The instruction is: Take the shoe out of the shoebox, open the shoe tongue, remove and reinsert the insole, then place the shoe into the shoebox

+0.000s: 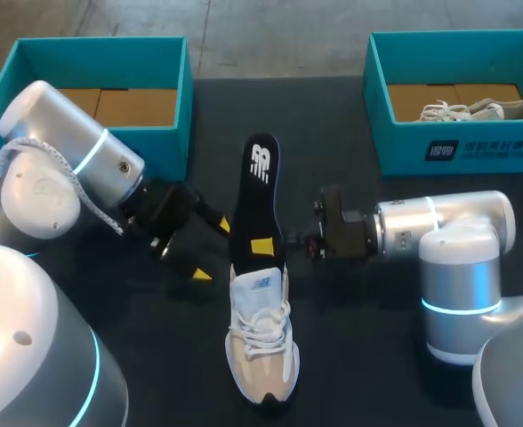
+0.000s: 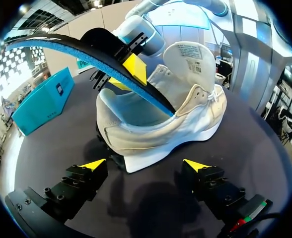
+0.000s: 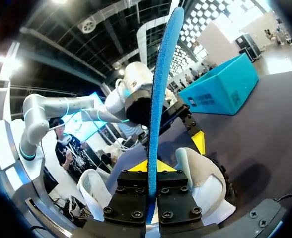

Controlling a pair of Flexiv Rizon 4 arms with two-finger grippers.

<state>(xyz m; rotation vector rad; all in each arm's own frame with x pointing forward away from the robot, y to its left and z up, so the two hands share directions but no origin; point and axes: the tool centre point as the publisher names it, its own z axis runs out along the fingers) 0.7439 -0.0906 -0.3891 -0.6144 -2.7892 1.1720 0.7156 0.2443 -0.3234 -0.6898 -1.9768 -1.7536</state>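
Observation:
A white and beige shoe [image 1: 261,347] stands on the dark table with its tongue folded back; in the left wrist view the shoe [image 2: 161,129] has its side toward my left gripper. A black insole [image 1: 260,191] with a blue underside [image 2: 86,57] sticks out of the shoe's heel opening, one end still inside. My right gripper [image 1: 263,246] is shut on the insole, which runs edge-on between its tips [image 3: 150,168]. My left gripper [image 1: 210,249] stands open just left of the heel, nothing between its fingers [image 2: 94,164].
A teal shoebox [image 1: 92,89] with a bare cardboard floor stands at the back left. A second teal box [image 1: 457,142] at the back right holds another white shoe [image 1: 475,111]. Both arms flank the shoe closely.

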